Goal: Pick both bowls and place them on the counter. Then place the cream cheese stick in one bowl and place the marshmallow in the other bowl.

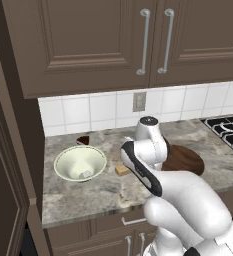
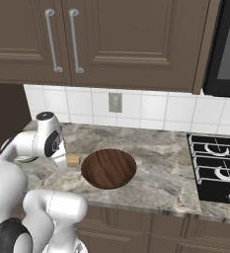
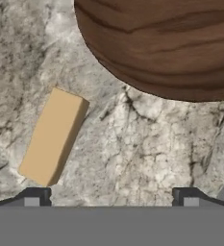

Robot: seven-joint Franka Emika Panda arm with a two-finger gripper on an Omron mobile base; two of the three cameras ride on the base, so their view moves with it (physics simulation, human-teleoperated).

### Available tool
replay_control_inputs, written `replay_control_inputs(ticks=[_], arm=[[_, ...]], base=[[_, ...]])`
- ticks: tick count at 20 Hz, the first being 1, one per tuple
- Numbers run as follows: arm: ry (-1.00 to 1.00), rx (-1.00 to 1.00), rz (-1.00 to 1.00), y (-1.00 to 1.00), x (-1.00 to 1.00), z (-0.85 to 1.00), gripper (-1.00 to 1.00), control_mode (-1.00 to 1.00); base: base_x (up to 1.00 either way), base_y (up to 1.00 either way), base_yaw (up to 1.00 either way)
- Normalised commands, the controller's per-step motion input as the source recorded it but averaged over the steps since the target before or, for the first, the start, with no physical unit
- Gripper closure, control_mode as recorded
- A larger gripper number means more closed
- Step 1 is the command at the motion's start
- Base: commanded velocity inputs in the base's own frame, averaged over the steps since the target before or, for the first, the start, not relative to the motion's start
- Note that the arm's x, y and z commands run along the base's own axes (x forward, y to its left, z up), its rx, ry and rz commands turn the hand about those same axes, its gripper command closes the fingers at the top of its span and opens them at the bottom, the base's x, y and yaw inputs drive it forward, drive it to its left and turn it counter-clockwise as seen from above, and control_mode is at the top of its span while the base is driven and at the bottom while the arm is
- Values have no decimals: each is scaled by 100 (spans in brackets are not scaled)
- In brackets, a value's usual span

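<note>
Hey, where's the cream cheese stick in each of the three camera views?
Left base view: the cream cheese stick lies on the counter, between the cream bowl and the arm.
Right base view: it lies just left of the wooden bowl.
Hand view: it lies left of centre, above the left fingertip, with the gripper open.
Shared landmark: the wooden bowl beside it.
</note>
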Motion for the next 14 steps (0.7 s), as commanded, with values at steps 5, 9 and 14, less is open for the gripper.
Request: replay_control_inputs(ticks=[5, 9, 14], arm=[[11, 0, -3, 14, 30, -30, -100, -100], [4, 0, -3, 11, 32, -18, -100, -100], [1, 0, -3, 5, 30, -17, -100, -100]], base=[[0, 0, 0], [0, 0, 0], [0, 0, 0]])
